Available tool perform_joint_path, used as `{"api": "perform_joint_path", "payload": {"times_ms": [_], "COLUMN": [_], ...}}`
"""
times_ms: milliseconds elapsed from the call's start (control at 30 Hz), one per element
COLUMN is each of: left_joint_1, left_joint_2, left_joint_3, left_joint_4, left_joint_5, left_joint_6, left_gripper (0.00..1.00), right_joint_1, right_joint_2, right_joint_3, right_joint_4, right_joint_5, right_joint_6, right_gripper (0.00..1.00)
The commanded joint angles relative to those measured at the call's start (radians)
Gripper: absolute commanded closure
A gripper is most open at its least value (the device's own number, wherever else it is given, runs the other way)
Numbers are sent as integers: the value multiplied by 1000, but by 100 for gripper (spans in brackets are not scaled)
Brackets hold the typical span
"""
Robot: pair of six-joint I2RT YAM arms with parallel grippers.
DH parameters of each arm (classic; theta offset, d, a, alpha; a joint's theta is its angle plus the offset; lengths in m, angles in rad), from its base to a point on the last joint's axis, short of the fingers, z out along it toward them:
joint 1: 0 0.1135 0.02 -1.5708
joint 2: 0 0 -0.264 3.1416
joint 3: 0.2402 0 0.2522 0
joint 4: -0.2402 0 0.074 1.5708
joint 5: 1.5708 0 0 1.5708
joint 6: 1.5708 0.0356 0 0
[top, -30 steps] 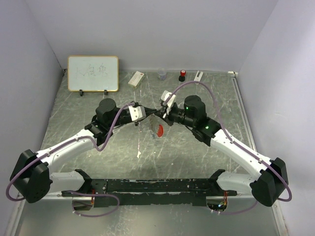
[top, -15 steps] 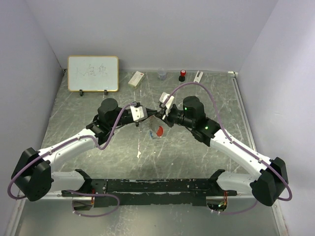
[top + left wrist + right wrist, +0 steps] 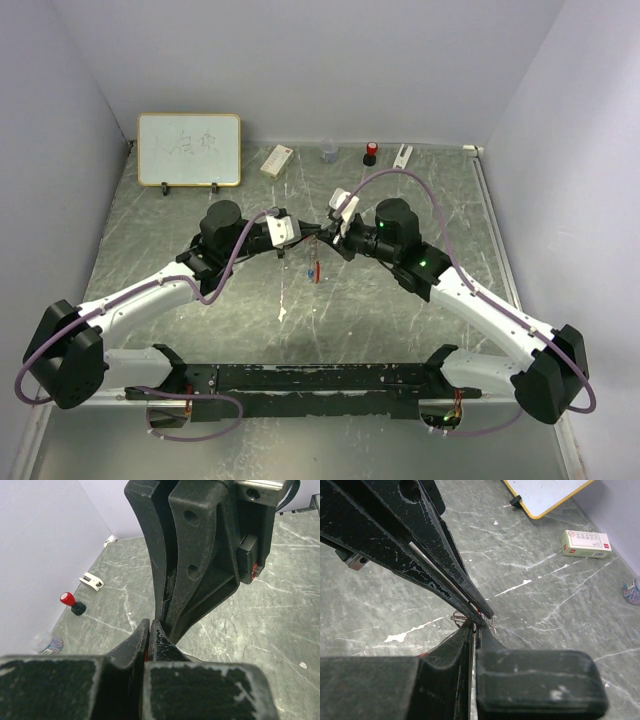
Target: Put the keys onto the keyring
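My two grippers meet tip to tip above the middle of the table. My left gripper (image 3: 307,236) is shut, and the left wrist view (image 3: 149,623) shows a thin red sliver (image 3: 146,654) pinched between its jaws, which looks like the red key's head. My right gripper (image 3: 323,238) is shut on the keyring's thin wire loops (image 3: 456,615), seen in the right wrist view (image 3: 476,625). The red fob (image 3: 316,267) hangs straight down below the tips. A small blue bit (image 3: 310,272) beside it may be the blue key.
At the back of the table stand a whiteboard (image 3: 189,149), a white box (image 3: 276,160), a small clear jar (image 3: 328,151), a red-capped black item (image 3: 370,153) and a white clip-like piece (image 3: 403,154). Purple walls close in the sides.
The red fob has swung from tilted right of the tips to hanging straight below them. The right wrist has shifted slightly right. Both grippers stay shut and touching.
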State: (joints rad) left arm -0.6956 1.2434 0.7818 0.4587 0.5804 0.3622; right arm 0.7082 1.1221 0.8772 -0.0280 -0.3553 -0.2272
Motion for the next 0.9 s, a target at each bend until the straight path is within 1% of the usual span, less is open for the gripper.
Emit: {"api": "perform_joint_path", "payload": {"times_ms": [0,167,300,467,667,767,867], "left_joint_1": [-1,2,4,4,6,6,6], "left_joint_2": [14,35,45,52,62,64,30], "left_joint_3": [47,73,80,104,143,176,163], "left_joint_4": [63,27,31,17,-4,-42,-32], "left_joint_5": [-90,-81,-119,-242,-416,-485,-551], "left_joint_6": [27,38,30,4,-16,-22,-44], "left_gripper": [93,93,93,93,85,85,85], "right_joint_1": [45,45,44,43,38,37,36], "right_joint_2": [-32,-33,-37,-39,-14,5,15], "right_joint_3": [5,11,13,17,37,52,52], "right_joint_4": [33,16,23,37,62,68,83], "right_joint_5": [-242,-258,-270,-281,-305,-288,-269], "right_joint_6": [40,28,46,88,175,214,234], "right_gripper": [100,100,100,100,100,100,100]}}
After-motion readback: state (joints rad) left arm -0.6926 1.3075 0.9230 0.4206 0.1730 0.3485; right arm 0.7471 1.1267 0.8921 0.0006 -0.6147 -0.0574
